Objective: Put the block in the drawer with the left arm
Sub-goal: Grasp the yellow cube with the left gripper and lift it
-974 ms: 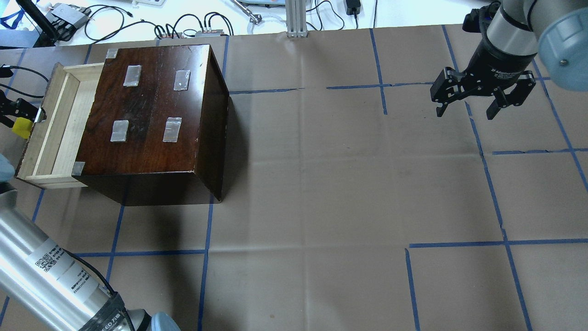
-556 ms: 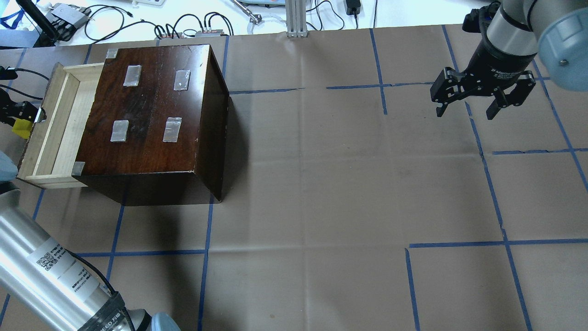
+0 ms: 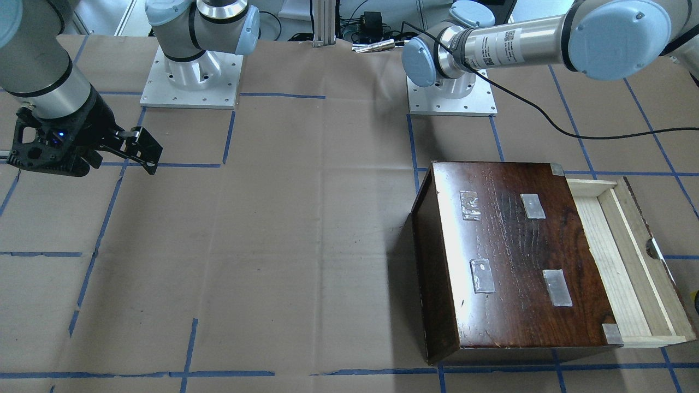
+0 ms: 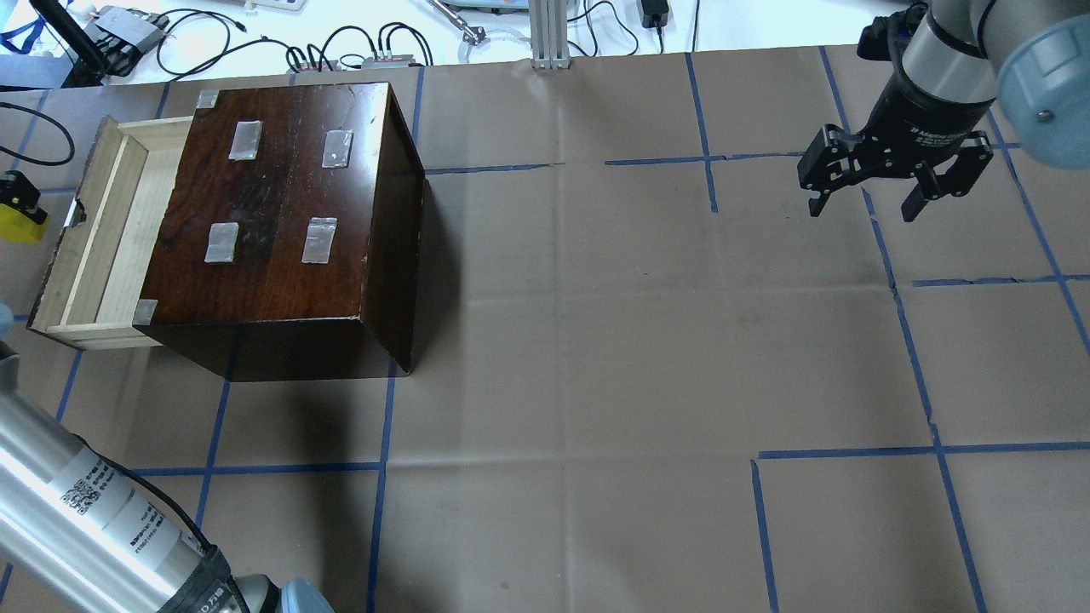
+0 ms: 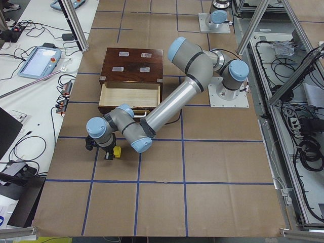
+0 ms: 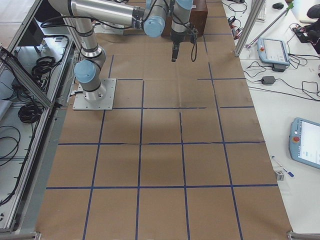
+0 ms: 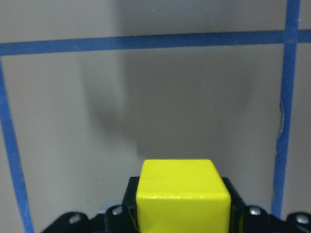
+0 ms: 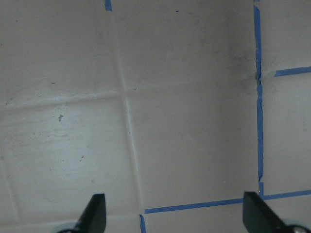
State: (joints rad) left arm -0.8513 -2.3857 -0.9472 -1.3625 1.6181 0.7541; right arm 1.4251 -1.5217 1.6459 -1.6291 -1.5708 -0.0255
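1. Block [image 7: 182, 196], yellow cube, sits clamped between the left gripper [image 5: 109, 153] fingers; jaws closed on it, top and front faces showing in the left wrist view.
2. Overhead view: block at 9 o'clock of the drawer [image 4: 102, 230], outside it, past the dark front panel, near but not touching.
3. Brown paper under the block in the left wrist view; block is lifted well clear of it.
4. Drawer pulled out at 9 o'clock from the box [image 4: 281, 204]; inside shows only the pale wood floor and 1 inner rail.
5. Notch in the front panel's top edge faces the block.
6. Box is glossy dark wood with 4 tape patches on top and 2 more at its drawer-side corners; stands at 10 o'clock on the table [image 4: 596, 340].
7. Left arm [image 4: 94, 528] enters the overhead view at 7 o'clock, with the black cable [image 3: 546, 123] looping across the paper.
8. Right gripper [image 4: 863, 210] at 2 o'clock of the table, well apart from the box; jaws spread wide, only paper and blue tape lines between the fingertips [image 8: 95, 211].
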